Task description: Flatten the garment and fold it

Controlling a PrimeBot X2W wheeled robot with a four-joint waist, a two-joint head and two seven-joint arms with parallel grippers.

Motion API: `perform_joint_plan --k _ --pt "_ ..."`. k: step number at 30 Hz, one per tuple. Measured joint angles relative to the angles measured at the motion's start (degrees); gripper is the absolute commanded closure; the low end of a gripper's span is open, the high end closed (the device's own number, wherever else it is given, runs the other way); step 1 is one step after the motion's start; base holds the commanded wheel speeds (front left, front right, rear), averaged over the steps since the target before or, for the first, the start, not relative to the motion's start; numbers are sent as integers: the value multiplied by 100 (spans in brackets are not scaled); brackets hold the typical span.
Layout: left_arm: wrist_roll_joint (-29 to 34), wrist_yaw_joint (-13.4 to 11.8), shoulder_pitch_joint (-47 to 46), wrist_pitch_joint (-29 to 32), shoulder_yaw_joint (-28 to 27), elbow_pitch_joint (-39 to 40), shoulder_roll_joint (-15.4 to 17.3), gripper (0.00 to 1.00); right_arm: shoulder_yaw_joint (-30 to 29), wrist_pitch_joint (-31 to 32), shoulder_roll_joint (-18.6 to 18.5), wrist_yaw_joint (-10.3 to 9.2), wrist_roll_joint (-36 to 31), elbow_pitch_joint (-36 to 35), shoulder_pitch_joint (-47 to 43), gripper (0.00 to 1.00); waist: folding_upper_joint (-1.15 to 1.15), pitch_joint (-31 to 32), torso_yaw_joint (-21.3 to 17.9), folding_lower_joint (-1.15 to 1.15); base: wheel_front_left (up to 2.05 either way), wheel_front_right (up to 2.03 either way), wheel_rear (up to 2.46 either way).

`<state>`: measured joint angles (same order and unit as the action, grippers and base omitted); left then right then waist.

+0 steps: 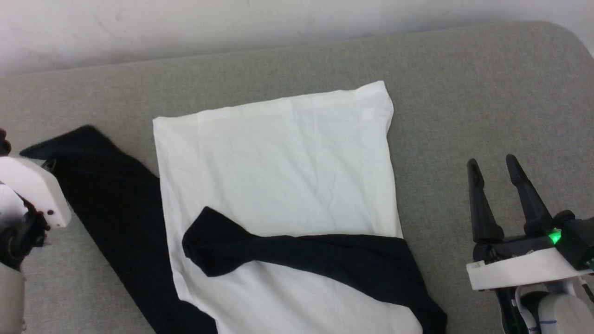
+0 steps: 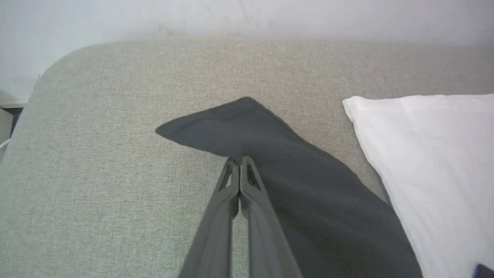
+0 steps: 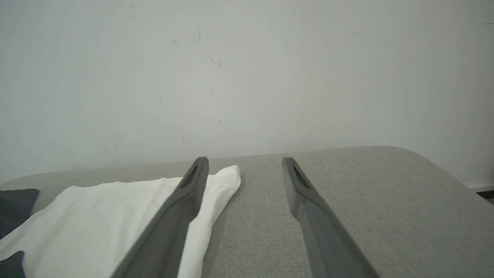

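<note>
The left end effector (image 2: 239,162) is closed, its two dark fingers pressed together along their length. In the left wrist view the tips sit at the near edge of the garment's black sleeve (image 2: 285,170), close to its cuff end. The sleeve's edge is pinched between them, and the cloth is drawn up there. In the head view this arm's white wrist housing (image 1: 35,195) shows at the left edge, over the sleeve's upper end.

The right end effector (image 1: 492,162) stands wide open and holds nothing. It is at the lower right of the head view, above the bare grey cloth-covered counter (image 1: 487,93) and apart from the garment's right edge.

The garment (image 1: 278,157) lies spread in the middle of the counter, its white body mostly flat. One black sleeve (image 1: 106,195) runs from the upper left down to the bottom edge of the frame. The other sleeve (image 1: 301,253) is folded across the lower part of the white body. A pale wall (image 1: 185,28) rises behind the counter.
</note>
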<state>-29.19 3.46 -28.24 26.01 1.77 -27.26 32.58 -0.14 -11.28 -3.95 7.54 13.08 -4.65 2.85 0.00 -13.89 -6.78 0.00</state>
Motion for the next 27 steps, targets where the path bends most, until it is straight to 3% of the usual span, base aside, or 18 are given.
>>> perform_joint_plan --k 8,13,21,27 --pt "-96 -189 726 -733 -148 1304 -356 100 -177 100 4 0 0 35 -287 0 0 455 181 -1 0 0 0" --pt "-34 -199 1098 -821 132 2319 -526 100 -254 180 8 0 0 30 -447 0 0 792 300 -1 0 0 0" --pt "286 -86 1450 -510 1312 3733 -1015 100 -313 319 16 0 2 -27 -588 0 0 1218 423 -1 0 0 0" --pt "578 63 1862 -277 2385 3957 -1339 100 -336 318 30 0 9 -35 -606 0 0 1275 335 0 0 0 0"
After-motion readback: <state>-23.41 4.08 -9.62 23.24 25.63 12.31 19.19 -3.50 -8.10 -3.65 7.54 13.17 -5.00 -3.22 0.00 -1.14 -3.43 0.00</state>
